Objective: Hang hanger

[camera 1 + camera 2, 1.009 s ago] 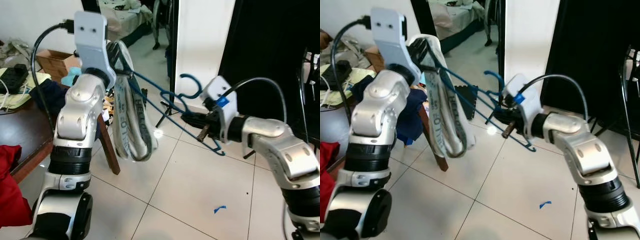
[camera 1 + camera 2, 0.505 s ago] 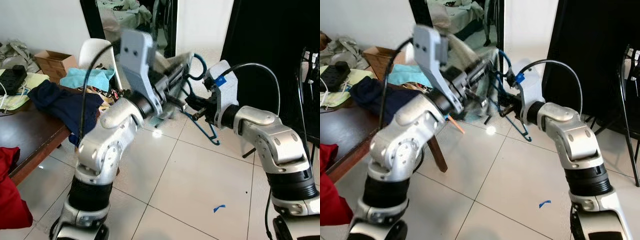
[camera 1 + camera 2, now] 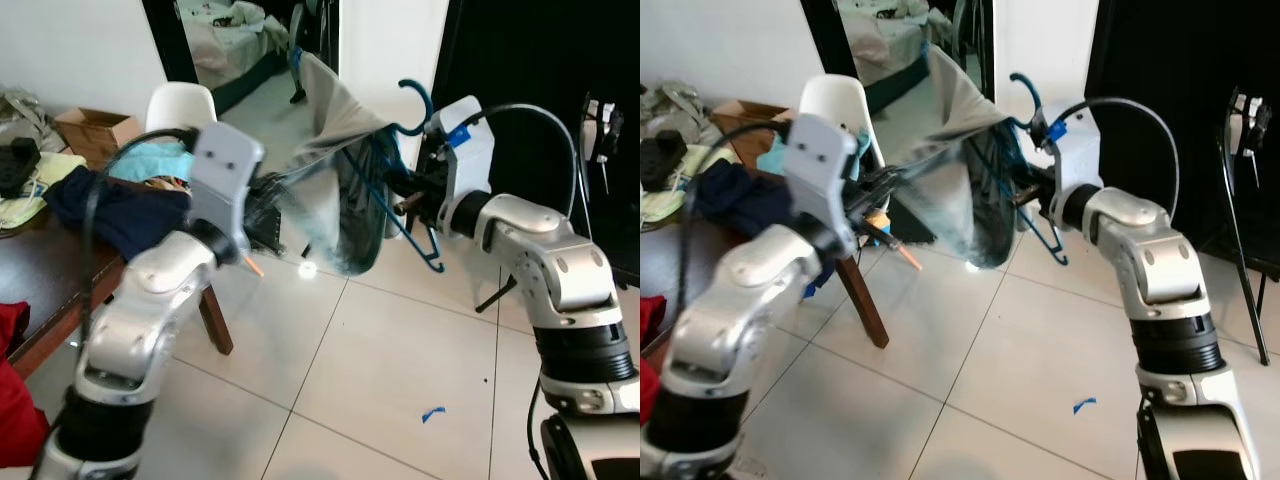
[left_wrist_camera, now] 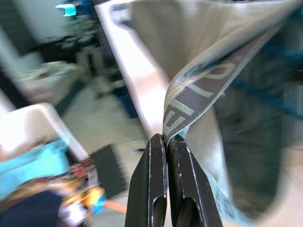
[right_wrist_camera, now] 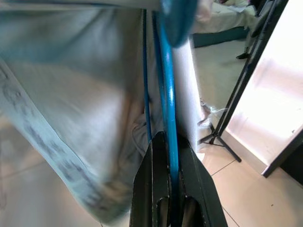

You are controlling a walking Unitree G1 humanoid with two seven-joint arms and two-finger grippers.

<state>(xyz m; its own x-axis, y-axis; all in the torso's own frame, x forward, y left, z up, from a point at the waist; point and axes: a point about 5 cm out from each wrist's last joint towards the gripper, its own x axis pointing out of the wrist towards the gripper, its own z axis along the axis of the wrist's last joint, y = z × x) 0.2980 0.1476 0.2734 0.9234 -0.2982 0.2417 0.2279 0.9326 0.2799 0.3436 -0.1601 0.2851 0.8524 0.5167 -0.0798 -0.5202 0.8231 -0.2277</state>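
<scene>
- The blue hanger is up in the air between the two arms, over the tiled floor, with its hook pointing up near the white wall.
- The right gripper is clamped tight on the hanger's thin blue wire, fingers pressed right against it in the right wrist view.
- The left gripper is pinched shut on the printed waistband of a grey garment that's draped over the hanger. The fabric is blurred, so it looks like it's swinging.
- My guess on handling: the hanger is light and fairly stiff but thin and smooth, so it could twist or slide in a two-finger pinch. Grabbing near the neck under the hook seems best, leaving the hook free to catch a rail.
- The garment is soft and floppy and will slip off the wire if things tilt much. Holding the thick waistband makes sense.
- Off to the left there's a wooden table with a navy cloth and a white chair behind.
</scene>
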